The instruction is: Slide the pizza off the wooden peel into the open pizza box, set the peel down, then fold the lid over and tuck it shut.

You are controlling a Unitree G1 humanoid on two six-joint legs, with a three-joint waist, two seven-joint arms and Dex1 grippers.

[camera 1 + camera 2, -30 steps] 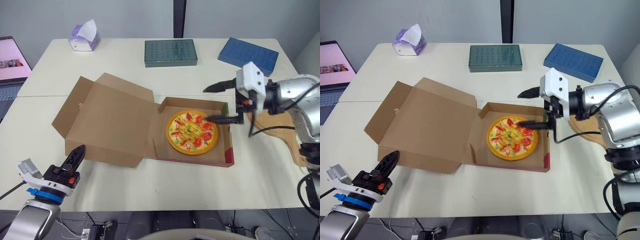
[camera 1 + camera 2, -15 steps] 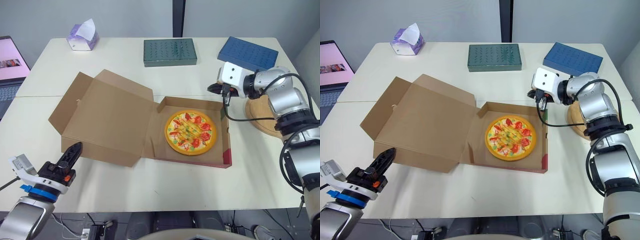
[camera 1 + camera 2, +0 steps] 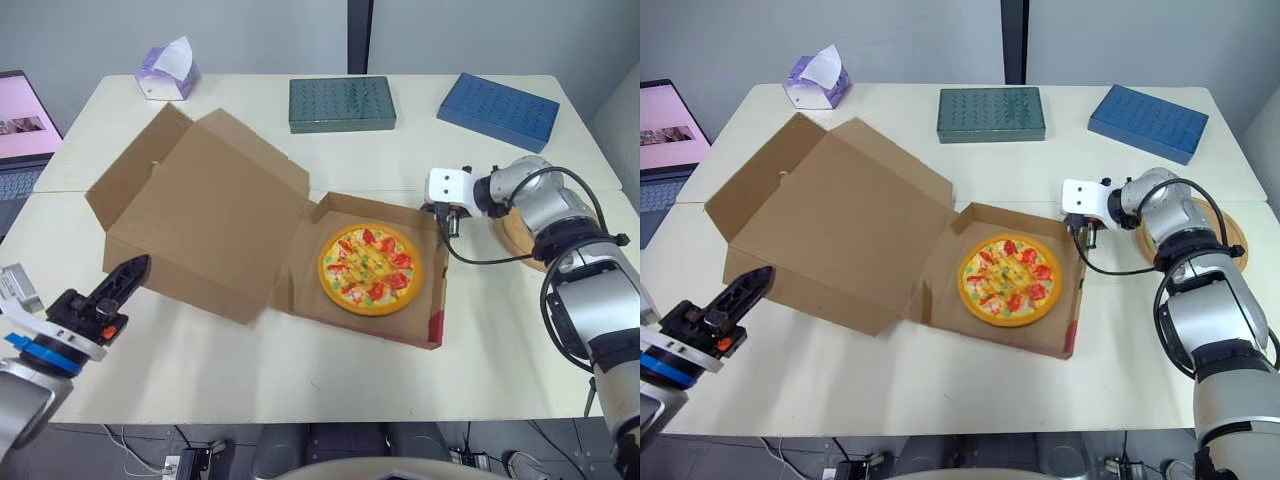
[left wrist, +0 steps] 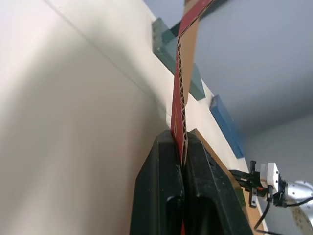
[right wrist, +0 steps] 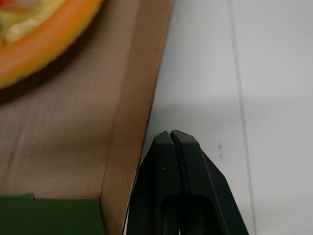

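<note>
Pizza in box, centre frame. We see left gripper clamping lid edge, lower left; right gripper closed, empty, beside box.

Head pair overlooks table; wrist cameras hug pizza box.

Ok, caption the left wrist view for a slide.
Left gripper shut on the corrugated edge of the pizza box lid.
</note>
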